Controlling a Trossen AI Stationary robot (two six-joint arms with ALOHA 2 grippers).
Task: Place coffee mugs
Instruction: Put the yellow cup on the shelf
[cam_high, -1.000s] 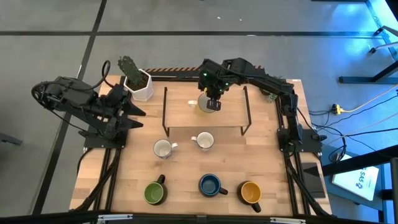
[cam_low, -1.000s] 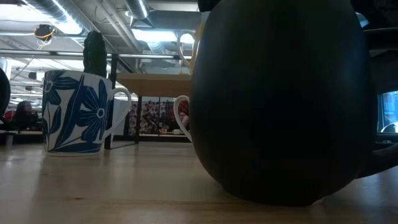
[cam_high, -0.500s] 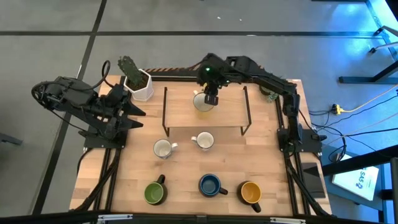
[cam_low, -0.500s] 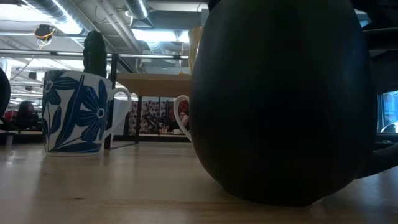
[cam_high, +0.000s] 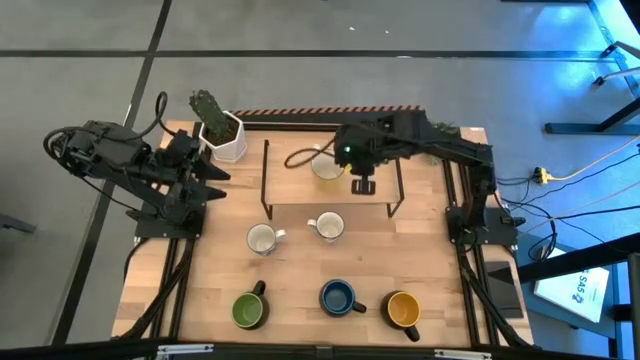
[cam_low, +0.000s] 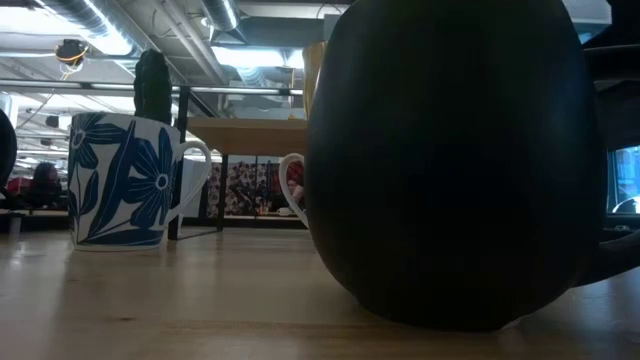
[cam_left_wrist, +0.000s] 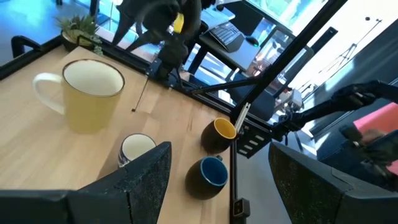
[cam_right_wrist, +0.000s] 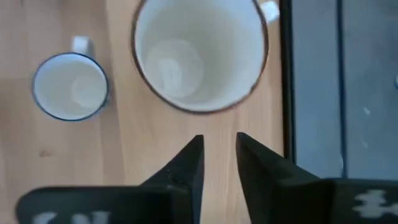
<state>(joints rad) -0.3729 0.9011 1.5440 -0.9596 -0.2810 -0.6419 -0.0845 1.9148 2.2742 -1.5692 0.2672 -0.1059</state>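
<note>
- wooden table (cam_high: 300, 290), with a raised shelf (cam_high: 335, 185) at the back
- left gripper (cam_high: 212, 170) parked at the left edge, fingers spread wide
- right gripper (cam_high: 362, 184) over the shelf, fingers narrow, holding nothing
- cream mug (cam_high: 326, 164) sits upright on the shelf, just beside the right gripper
- two white mugs (cam_high: 262, 239) in front of the shelf, three dark mugs (cam_high: 338, 297) along the near edge

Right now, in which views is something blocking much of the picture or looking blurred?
Low view: a dark mug close to the lens fills most of the picture. Right wrist view: soft focus on the cream mug. High view: sharp, evenly lit.
</note>
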